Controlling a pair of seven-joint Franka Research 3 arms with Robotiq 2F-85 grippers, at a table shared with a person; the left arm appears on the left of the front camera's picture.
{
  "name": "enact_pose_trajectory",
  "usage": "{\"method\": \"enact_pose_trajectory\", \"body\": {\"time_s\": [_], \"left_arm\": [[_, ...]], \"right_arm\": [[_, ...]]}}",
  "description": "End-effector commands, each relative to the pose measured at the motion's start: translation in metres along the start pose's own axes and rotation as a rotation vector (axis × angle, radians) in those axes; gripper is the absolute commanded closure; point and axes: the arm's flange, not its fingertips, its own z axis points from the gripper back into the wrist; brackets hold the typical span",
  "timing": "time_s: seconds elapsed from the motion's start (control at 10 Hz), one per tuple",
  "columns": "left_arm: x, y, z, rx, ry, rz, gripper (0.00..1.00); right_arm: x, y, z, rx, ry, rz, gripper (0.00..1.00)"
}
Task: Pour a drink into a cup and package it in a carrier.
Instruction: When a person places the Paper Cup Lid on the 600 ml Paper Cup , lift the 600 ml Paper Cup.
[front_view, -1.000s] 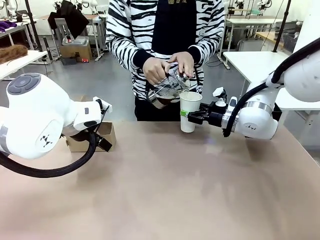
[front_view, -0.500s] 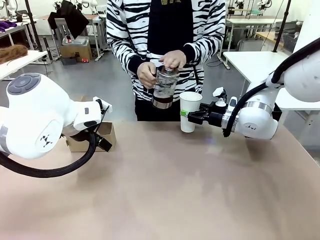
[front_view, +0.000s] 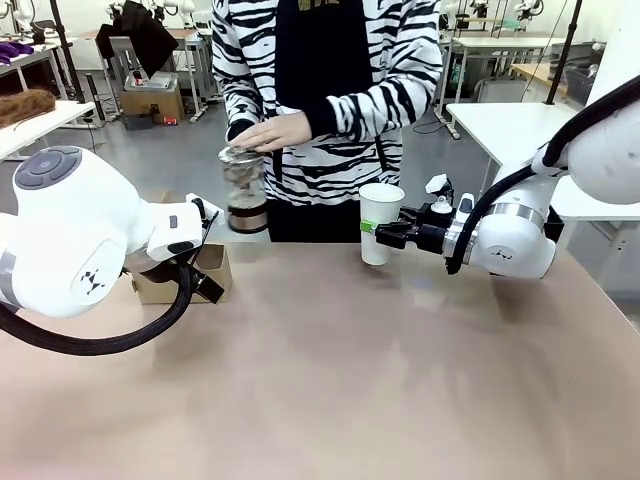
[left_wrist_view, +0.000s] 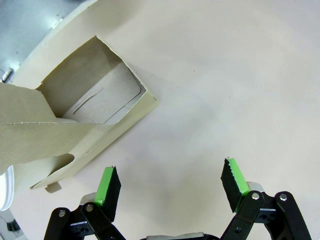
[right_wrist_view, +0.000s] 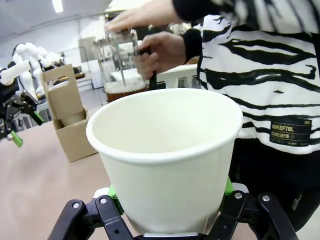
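Away to the left has gone the jug (front_view: 243, 190), clear of the cup (front_view: 381, 205), a hand (front_view: 275, 130) on its lid. That cup stands straight up near the table's (front_view: 330, 380) far edge, squeezed in my right claw (front_view: 377, 233). Well left of it, along the same edge, sits the carrier (front_view: 212, 268), just beside my wide-open, empty left claw (left_wrist_view: 170, 172). My right wrist view peeks inside the cup; its bottom is hidden.

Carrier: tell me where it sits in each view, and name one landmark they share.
Front view: carrier at left, partly hidden behind the left arm.
Left wrist view: upper left, above the open left pincer.
Right wrist view: left of middle, handle upright, beyond the cup.
Shared landmark: the tan table under it.
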Motion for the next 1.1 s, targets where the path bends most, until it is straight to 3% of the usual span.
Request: {"method": "enact_pose_trajectory", "body": {"time_s": [0.0, 1.0], "left_arm": [[-0.0001, 0.0, 0.0005, -0.002, -0.002, 0.0, 0.0], [-0.0001, 0.0, 0.0005, -0.002, -0.002, 0.0, 0.0]], "right_arm": [[0.0041, 0.0019, 0.0015, -0.003, -0.008, 0.003, 0.2], [0.0041, 0.0019, 0.0015, -0.003, -0.008, 0.003, 0.2]]}}
